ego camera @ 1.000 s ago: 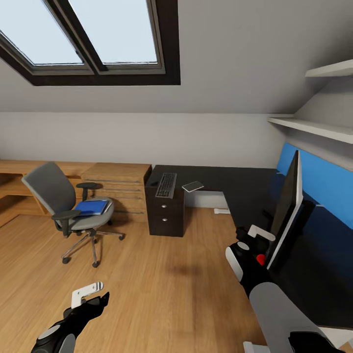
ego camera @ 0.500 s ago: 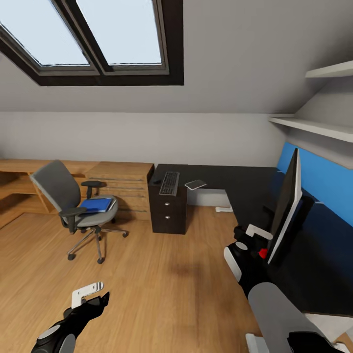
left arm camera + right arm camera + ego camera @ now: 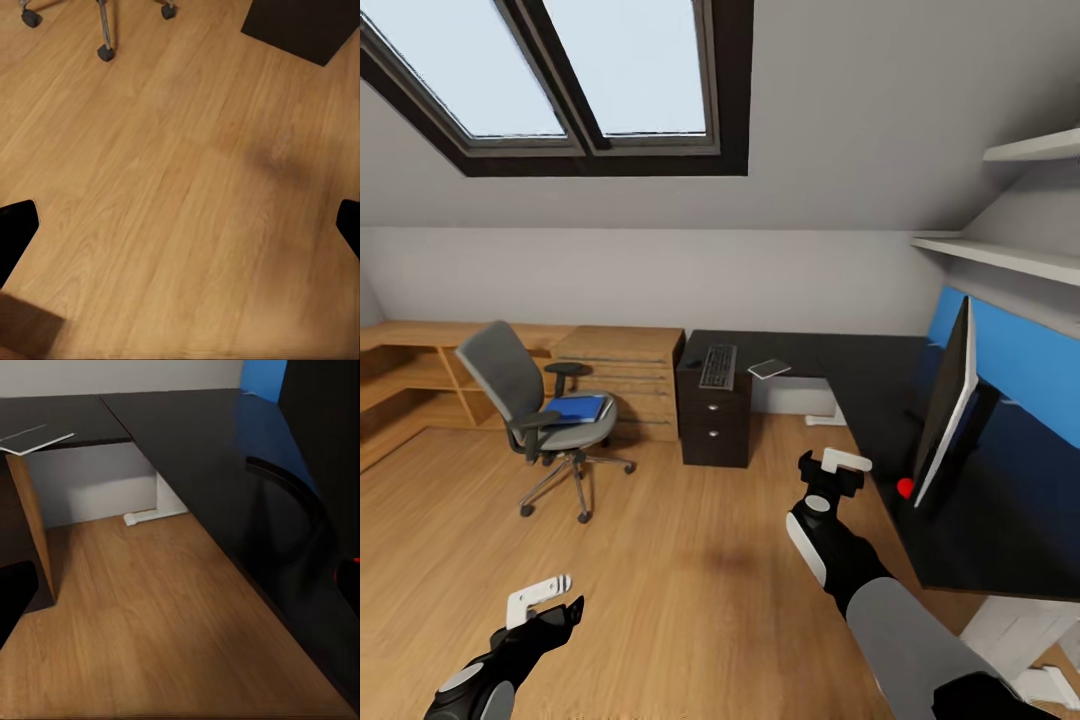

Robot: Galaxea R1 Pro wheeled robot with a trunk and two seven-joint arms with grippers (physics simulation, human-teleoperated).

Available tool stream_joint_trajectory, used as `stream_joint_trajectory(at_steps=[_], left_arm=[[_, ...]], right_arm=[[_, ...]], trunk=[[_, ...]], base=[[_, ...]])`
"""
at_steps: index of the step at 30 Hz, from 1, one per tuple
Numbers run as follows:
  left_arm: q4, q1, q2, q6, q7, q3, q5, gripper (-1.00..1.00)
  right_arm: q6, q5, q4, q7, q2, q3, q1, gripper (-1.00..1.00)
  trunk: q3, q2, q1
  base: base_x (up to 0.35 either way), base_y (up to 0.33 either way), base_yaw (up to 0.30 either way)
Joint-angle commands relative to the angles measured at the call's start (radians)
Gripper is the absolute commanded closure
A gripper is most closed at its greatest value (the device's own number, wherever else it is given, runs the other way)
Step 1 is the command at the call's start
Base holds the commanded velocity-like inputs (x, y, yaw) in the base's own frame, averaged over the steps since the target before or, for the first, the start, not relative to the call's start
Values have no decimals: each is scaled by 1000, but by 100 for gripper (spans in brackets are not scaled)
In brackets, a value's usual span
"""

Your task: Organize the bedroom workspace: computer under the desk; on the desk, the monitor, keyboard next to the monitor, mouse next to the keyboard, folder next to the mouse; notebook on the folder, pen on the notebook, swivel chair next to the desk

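Monitor [image 3: 948, 405] stands upright on the black desk [image 3: 880, 400], seen edge-on, its long axis running along the desk's near wing beside the blue wall panel [image 3: 1020, 375]. Right gripper [image 3: 830, 467] hovers raised off the desk's front edge, jaws spread wide and empty. Left gripper [image 3: 543, 597] hangs low over the wood floor [image 3: 680, 560], well away from the desk, fingers apart. Keyboard [image 3: 718, 366] lies on the desk's far corner.

Black left arm with grey oval panel, white-fingered left gripper [image 3: 543, 598], right gripper [image 3: 832, 468] white-tipped, grey forearm sleeve, white oval panel
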Motion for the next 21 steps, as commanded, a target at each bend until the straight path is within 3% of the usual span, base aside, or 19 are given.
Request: stream_joint_trajectory(at_steps=[1, 7, 21], left_arm=[[-2, 0, 0, 4, 8, -1, 11, -100], [-2, 0, -1, 4, 8, -1, 11, -100], [-1, 0, -1, 4, 7, -6, 9, -100]], right_arm=[[-6, -11, 0, -5, -1, 6, -1, -100], [-7, -11, 1, -6, 0, 10, -1, -100], [-26, -15, -3, 18, 12, 5, -1, -100]], trunk=[[-1, -1, 0], [-1, -1, 0], [-1, -1, 0]], base=[[-309, 36, 0], [-315, -55, 0], [-198, -281, 0]])
